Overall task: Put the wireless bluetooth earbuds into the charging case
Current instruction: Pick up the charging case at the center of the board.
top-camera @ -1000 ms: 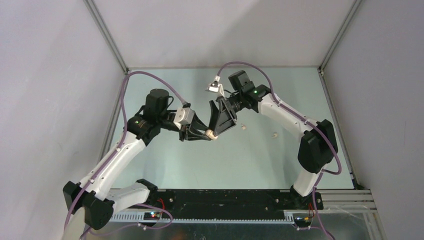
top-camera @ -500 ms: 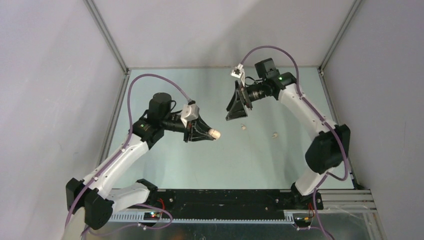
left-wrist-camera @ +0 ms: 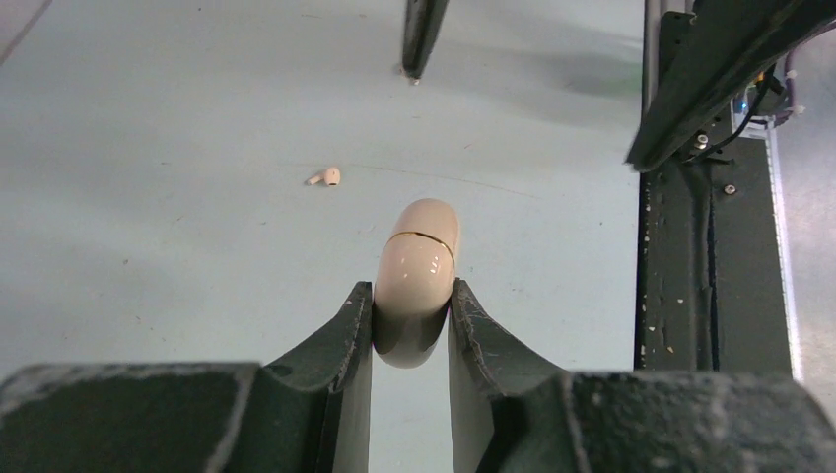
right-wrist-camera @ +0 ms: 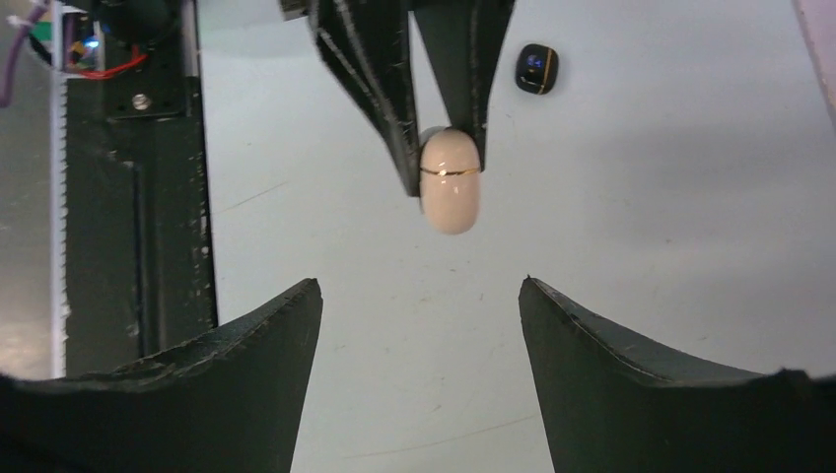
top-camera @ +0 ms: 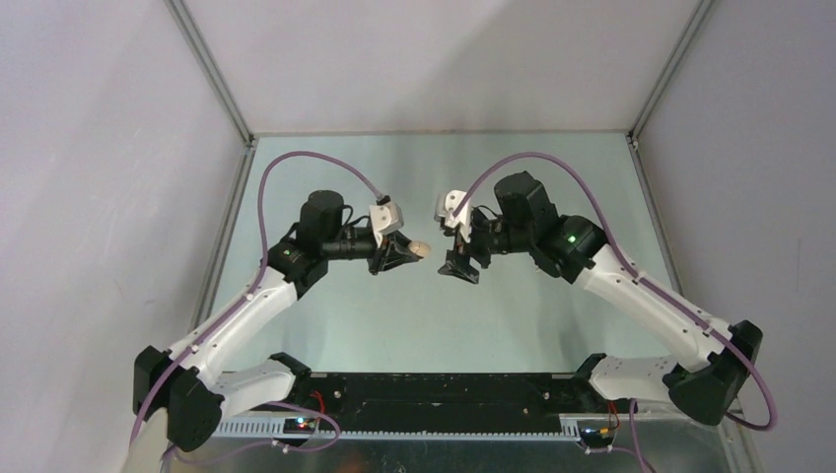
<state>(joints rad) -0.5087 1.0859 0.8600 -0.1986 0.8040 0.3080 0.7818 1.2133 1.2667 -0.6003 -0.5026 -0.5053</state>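
The charging case is a beige, pill-shaped shell with a thin gold seam, and its lid is closed. My left gripper is shut on its lower half and holds it above the table. From above, the case sticks out of the left gripper toward the right gripper. The right gripper is open and empty. It faces the case with a gap between them. Two off-white earbuds lie on the table. A small black rounded piece lies beyond the case; I cannot tell if it is an earbud.
The black base rail runs along the near edge of the table and also shows in the right wrist view as a black rail. Grey walls close in the table on the left, the right and at the back.
The right arm swung from the far side down and toward the middle, and now faces the case with its jaws apart. The left gripper kept its hold and shifted slightly back.
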